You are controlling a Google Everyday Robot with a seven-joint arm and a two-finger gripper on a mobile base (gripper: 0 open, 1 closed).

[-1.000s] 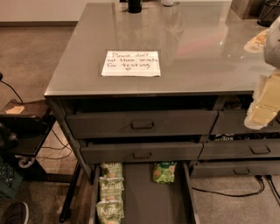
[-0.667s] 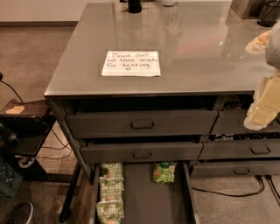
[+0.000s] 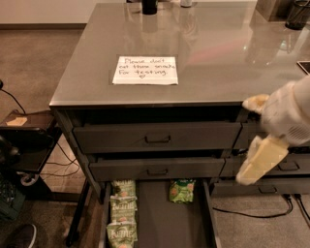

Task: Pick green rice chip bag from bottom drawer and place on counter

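The green rice chip bag (image 3: 182,190) lies at the back right of the open bottom drawer (image 3: 157,220), partly under the drawer above. My gripper (image 3: 247,141) is at the right, in front of the counter's edge and above and to the right of the bag. It is open and empty, with one pale finger (image 3: 255,102) up and the other (image 3: 261,161) pointing down. The glossy grey counter (image 3: 213,48) bears the white handwritten note (image 3: 145,70).
Three paler green bags (image 3: 123,209) lie in a row down the left side of the bottom drawer. Two shallower drawers (image 3: 157,137) are closed above it. More drawers (image 3: 286,167) stand to the right. A dark cup (image 3: 149,6) is at the counter's back, and cables (image 3: 252,211) run on the floor.
My gripper has moved down. The bags and drawers have not moved.
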